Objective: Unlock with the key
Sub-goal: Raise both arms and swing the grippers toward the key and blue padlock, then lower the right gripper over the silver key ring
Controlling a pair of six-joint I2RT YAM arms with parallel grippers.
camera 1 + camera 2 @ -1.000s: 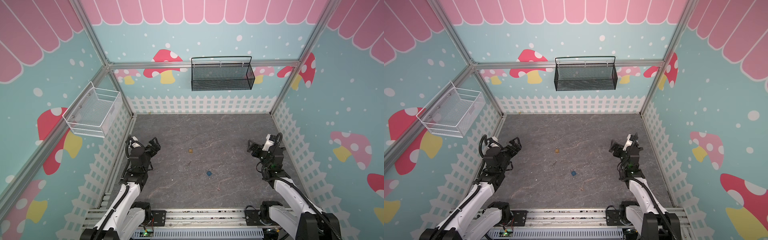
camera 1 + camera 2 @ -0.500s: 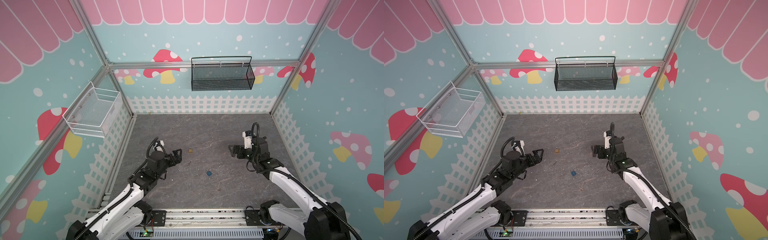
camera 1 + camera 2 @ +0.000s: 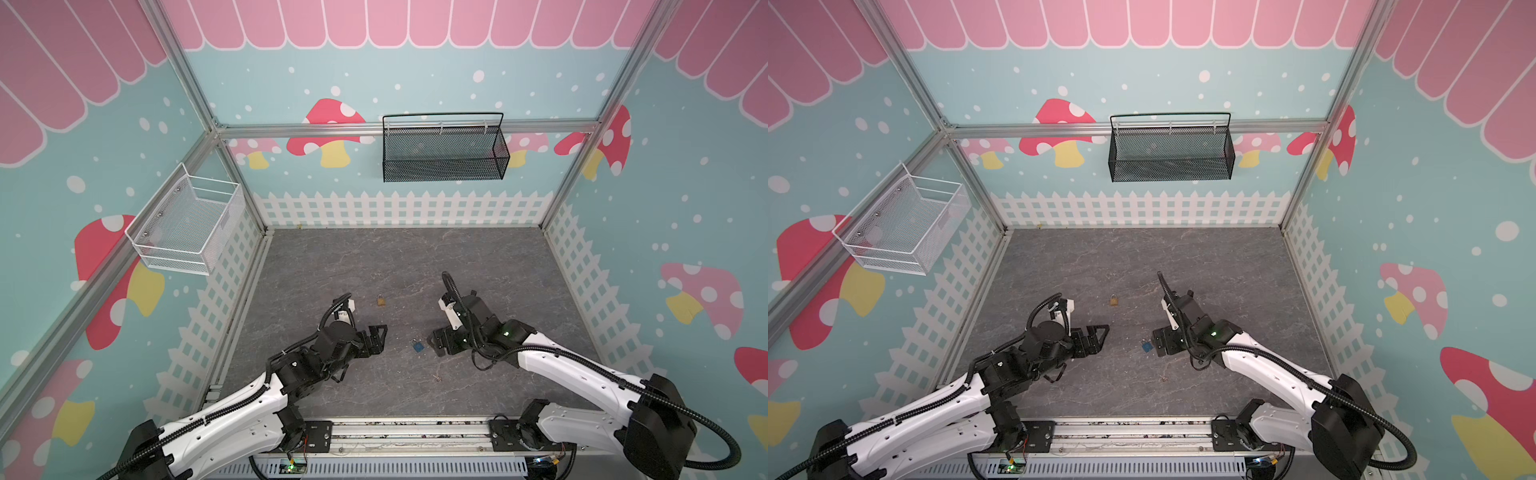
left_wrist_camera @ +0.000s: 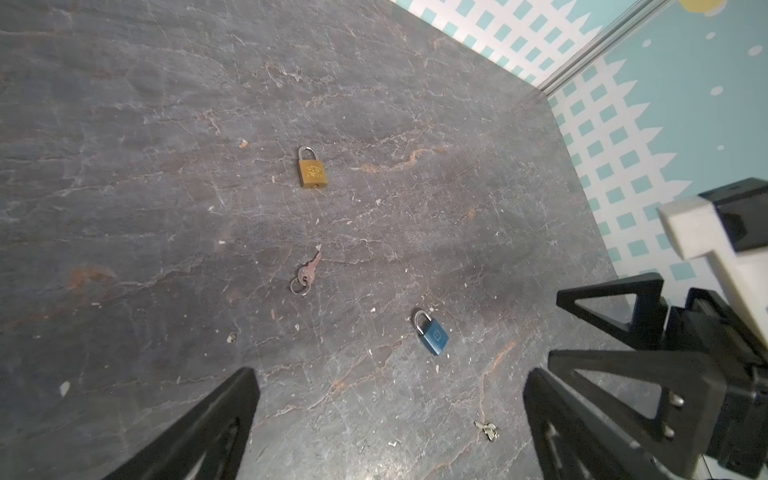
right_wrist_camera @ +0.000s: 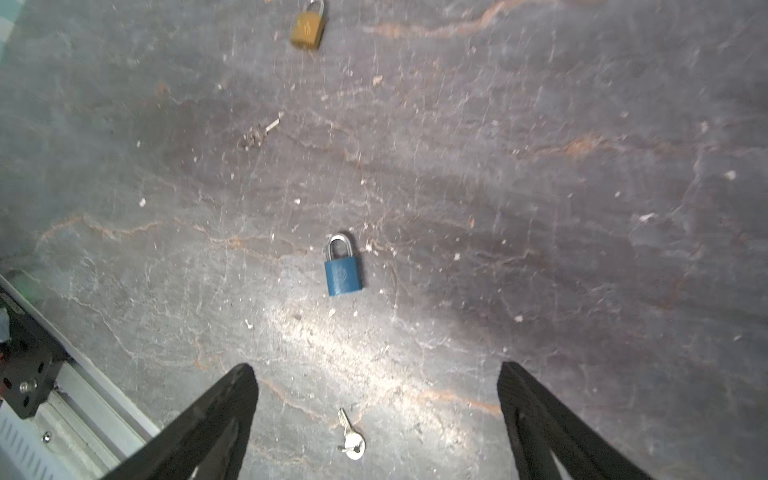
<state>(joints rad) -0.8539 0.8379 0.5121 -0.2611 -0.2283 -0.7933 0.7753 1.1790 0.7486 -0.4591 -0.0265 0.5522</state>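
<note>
**Silver key** (image 5: pixel 351 436). Nearest item, flat on the worktop (image 4: pixel 124 124) at 5 o'clock from the blue padlock. Untouched.

**Right gripper** (image 5: pixel 374 370). Jaws spread wide, empty. It hovers low at 3 o'clock of the blue padlock.

**Blue padlock** (image 5: pixel 343 270). Lying flat, and the shackle looks seated.

**Left gripper** (image 4: pixel 392 374). Jaws fully apart, holding nothing, at 9 o'clock of the blue padlock and facing the key.

**The key** (image 4: pixel 305 274). Slim, silvery, on a small ring. It lies flat and clear of everything, at 10 o'clock from the blue padlock and between the two locks.

**Brass padlock** (image 4: pixel 312 172). Farthest item, at 12 o'clock from the key, flat.

**Handling note** (a judgement). The step in hand is the approach to pick up the key.
- Descend steeply and straddle the bow across its narrow width.
- Close on the bow, not the loose ring, and leave the blade free for the keyway.
- The key is thin and flat, so the fingertips may skate over it. Touch the worktop gently before closing.
- The other gripper should pin the lock body.
- Which lock this key fits cannot be told.
</note>
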